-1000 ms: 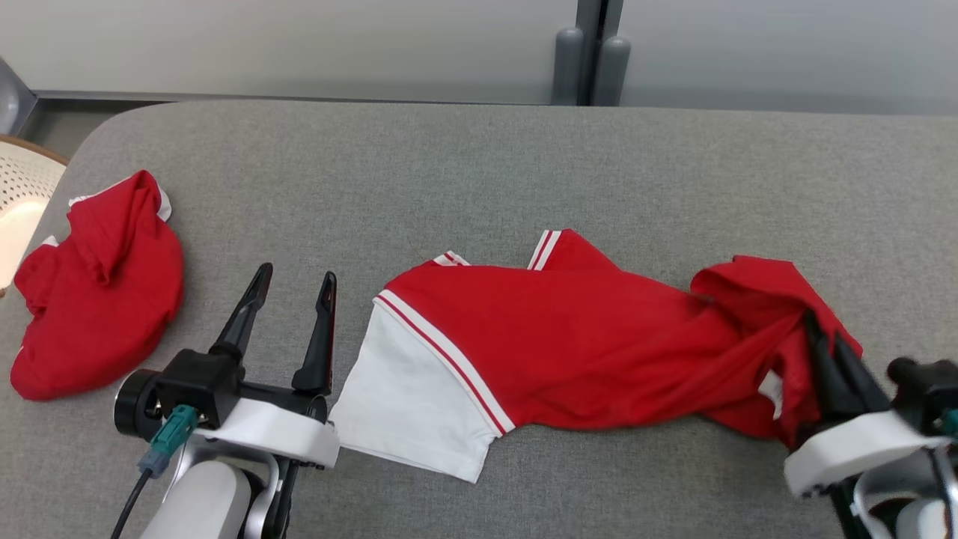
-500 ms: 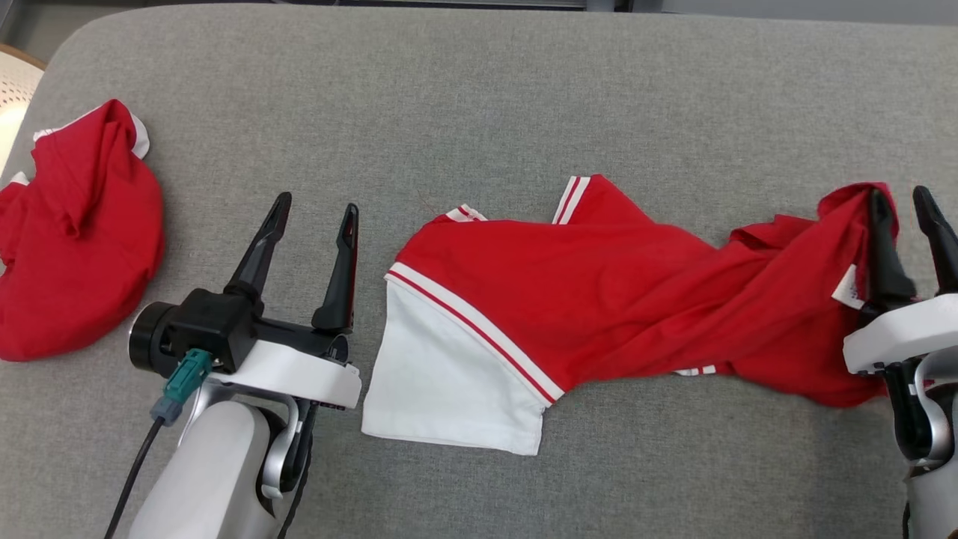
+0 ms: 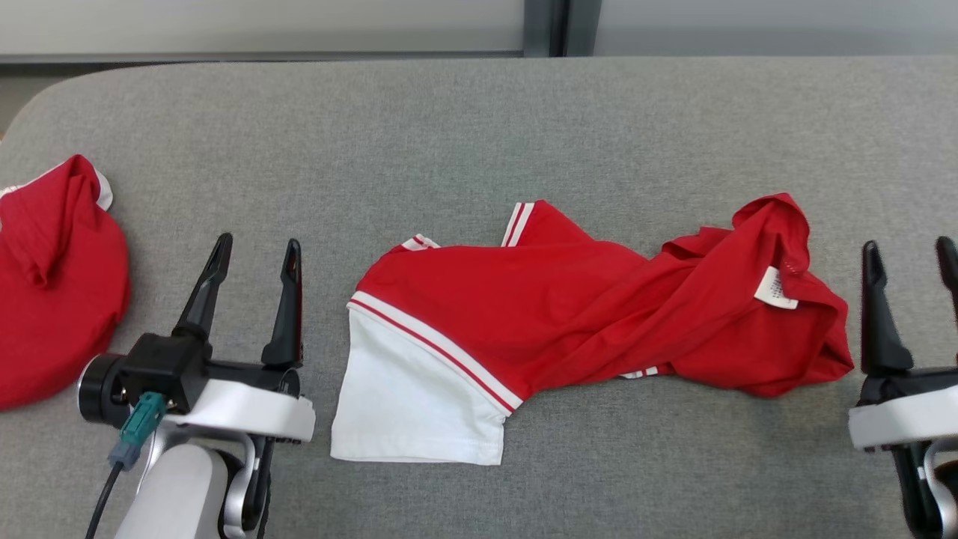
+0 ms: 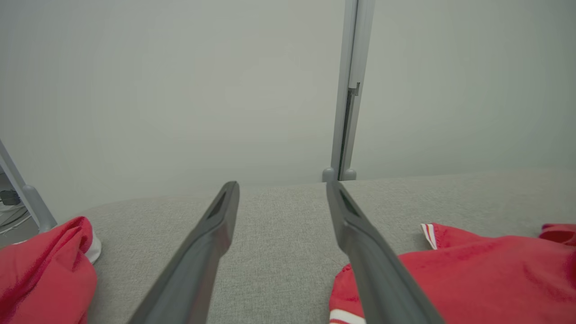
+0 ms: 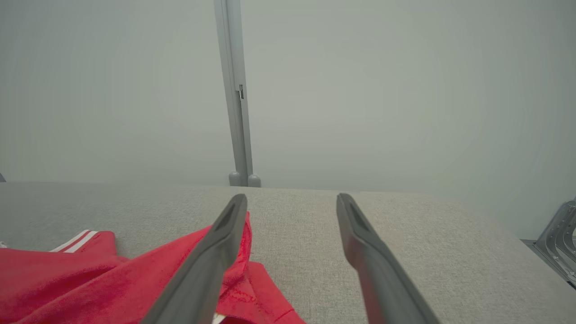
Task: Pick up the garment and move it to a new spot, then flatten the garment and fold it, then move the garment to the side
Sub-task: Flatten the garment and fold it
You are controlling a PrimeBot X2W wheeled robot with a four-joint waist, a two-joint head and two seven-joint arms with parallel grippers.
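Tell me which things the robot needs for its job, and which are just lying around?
For the job: red-and-white shirt in the middle; left gripper and right gripper, both open beside it.
Just lying about: crumpled red garment at the far left.

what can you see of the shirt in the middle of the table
The shirt is red soft knit with a white panel at its left end and red-white striped trim. It lies crumpled and twisted, unfolded, on the grey table, a white label showing near its bunched right end. Nothing holds it.
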